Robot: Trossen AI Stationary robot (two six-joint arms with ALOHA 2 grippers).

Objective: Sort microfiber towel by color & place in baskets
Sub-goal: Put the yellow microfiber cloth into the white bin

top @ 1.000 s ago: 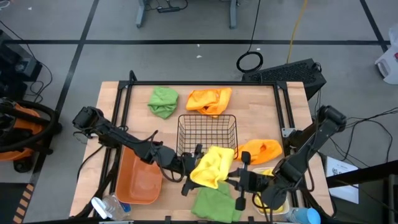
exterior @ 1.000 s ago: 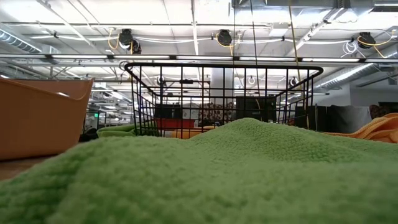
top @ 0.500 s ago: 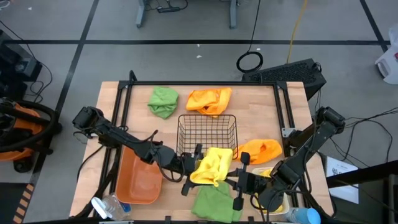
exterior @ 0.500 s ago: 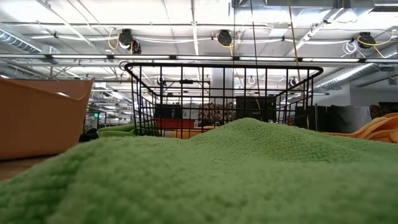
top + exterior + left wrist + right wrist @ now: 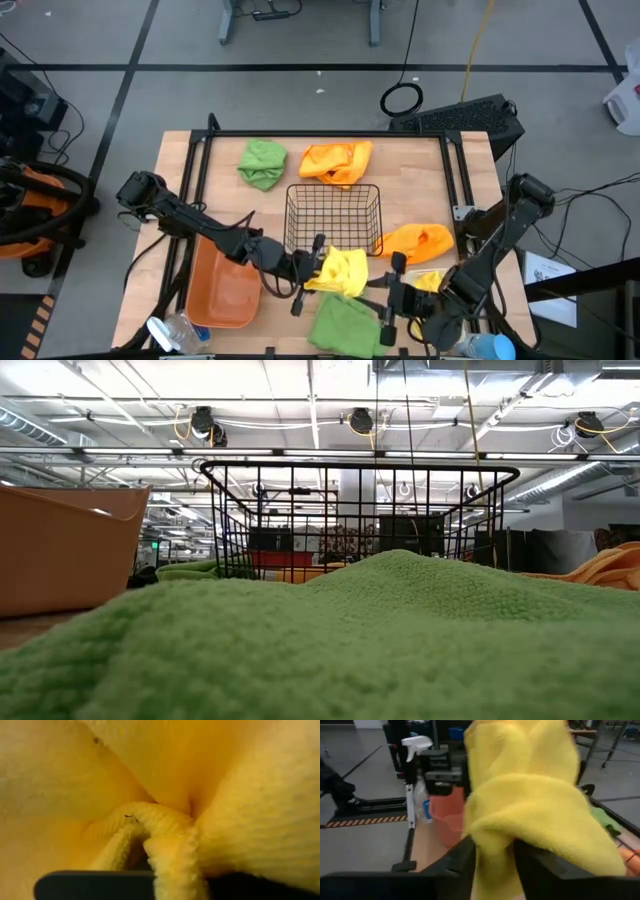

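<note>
A yellow microfiber towel (image 5: 338, 272) hangs bunched between my two grippers, just on the near side of the black wire basket (image 5: 333, 215). My left gripper (image 5: 314, 270) is shut on its left end. My right gripper (image 5: 378, 292) stands open at its right end, with a lobe of the towel (image 5: 495, 855) still between the fingers. A green towel (image 5: 345, 325) lies below them at the near edge and fills the low view (image 5: 320, 650). The orange bin (image 5: 222, 290) sits at near left. The white bin is hidden under my right arm. My left gripper pinches a bunched fold of the yellow towel (image 5: 167, 847) between its two fingers, several layers thick, coming level from the table's left. The cloth fills its wrist view and hides the fingertips. My right gripper's fingers (image 5: 532, 865) flank a hanging lobe of the towel from the table's right; the cloth lies against their inner sides.
Another green towel (image 5: 262, 163) and an orange towel (image 5: 337, 160) lie at the far side, and a second orange towel (image 5: 418, 242) to the right of the basket. Yellow cloth (image 5: 428, 282) shows under my right arm. A spray bottle (image 5: 170, 330) stands at the near left corner.
My right gripper has drawn back a little toward the table's near right corner. The yellow towel has sunk and drawn in toward my left gripper; its right part, which earlier reached up over the basket's near rim, now hangs lower and narrower.
</note>
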